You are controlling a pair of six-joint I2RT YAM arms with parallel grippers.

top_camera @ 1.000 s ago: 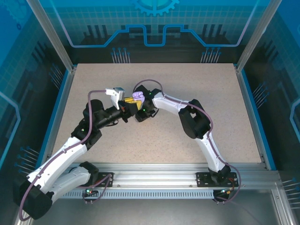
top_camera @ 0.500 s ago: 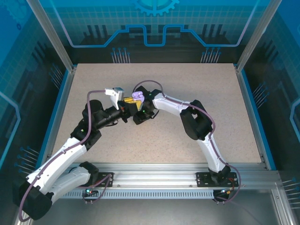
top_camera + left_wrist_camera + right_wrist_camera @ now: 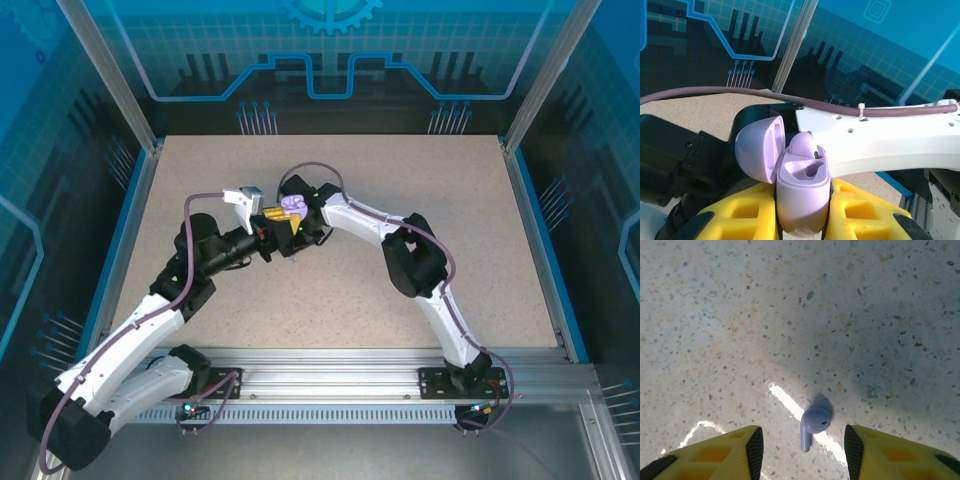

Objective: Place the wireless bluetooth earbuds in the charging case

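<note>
Lilac case (image 3: 802, 195), lid open, pinched in left end effector (image 3: 802, 220) for loading; right end effector (image 3: 803, 447) spread astride lilac earbud (image 3: 815, 420) on worktop (image 3: 740, 315).

The charging case (image 3: 802, 200) sits mid-table, clamped between the left gripper (image 3: 801, 220) fingers, lid (image 3: 760, 147) swung to its left, one earbud (image 3: 805, 144) inside; just nearer, a second earbud (image 3: 812, 424) lies on the table (image 3: 740, 315) between the right gripper (image 3: 801, 450) fingers, touching neither.
</note>
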